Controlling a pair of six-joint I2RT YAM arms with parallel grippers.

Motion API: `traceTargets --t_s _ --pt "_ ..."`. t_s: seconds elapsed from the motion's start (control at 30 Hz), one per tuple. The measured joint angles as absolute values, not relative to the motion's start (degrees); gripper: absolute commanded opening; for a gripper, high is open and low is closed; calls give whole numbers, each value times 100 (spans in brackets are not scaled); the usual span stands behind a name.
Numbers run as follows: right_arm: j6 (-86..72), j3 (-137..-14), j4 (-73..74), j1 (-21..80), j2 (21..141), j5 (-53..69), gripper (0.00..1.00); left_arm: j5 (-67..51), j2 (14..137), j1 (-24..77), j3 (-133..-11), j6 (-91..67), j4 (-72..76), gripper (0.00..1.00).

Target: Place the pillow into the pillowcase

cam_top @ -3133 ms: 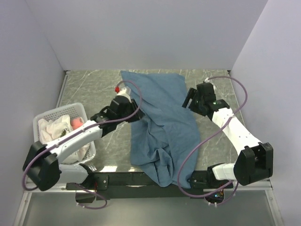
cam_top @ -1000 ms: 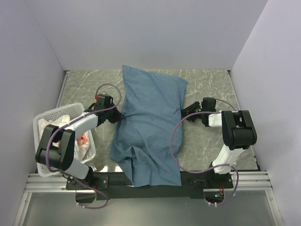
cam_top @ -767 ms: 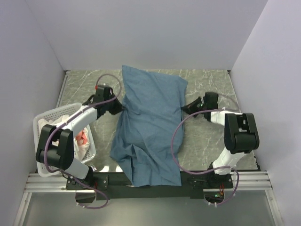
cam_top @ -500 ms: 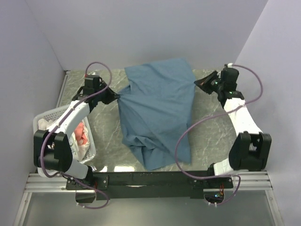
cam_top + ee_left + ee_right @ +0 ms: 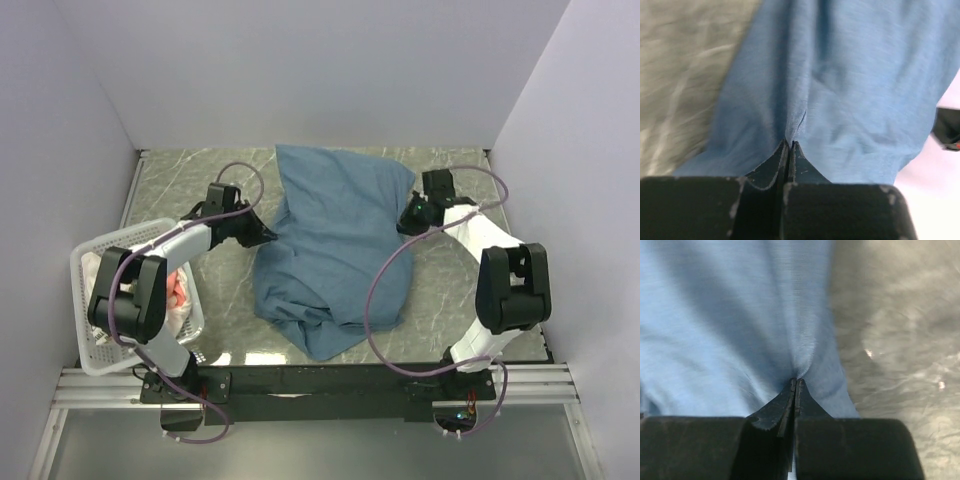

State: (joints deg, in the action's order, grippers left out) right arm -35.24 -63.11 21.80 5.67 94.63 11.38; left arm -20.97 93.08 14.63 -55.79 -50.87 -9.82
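So far: no pillow shows in any view. The blue case lies flat across its far half, so the pillow is most likely not inside it, though that is a guess.
Case: it lies down the middle of the table. The far end is flat and fairly smooth, the near end is slack and rumpled and reaches toward the near edge. I cannot tell which end is the opening.
Left claw: closed tight on the case's left edge. Its wrist view shows the fingers pressed together with blue cloth pinched at the tips.
Right claw: likewise clamped on the case's right edge, with cloth puckering out from the tips.
Basket: left of the case and apart from it. It holds pale and pinkish cloth and has no part in this job.
Left to do: judging by the flat case, the pillow is not yet inside. It probably needs putting in to the closed end, then the cloth smoothed and let go.
Risk: both grips are thin pinches and could slip.
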Motion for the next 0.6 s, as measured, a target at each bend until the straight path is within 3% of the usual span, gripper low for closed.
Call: traceTargets --t_s 0.27,0.47,0.6 --pt "-3089 -8495 3395 1417 9124 255 0 -2056 9483 2381 -6278 -4722 -985 1" --pt "-3063 -9360 3957 510 8558 565 0 -1935 8689 823 -6206 -4860 -1459 1" --pt "-3179 -9561 4300 -16 8663 554 0 -1918 7988 740 -6204 -5009 -1542 1"
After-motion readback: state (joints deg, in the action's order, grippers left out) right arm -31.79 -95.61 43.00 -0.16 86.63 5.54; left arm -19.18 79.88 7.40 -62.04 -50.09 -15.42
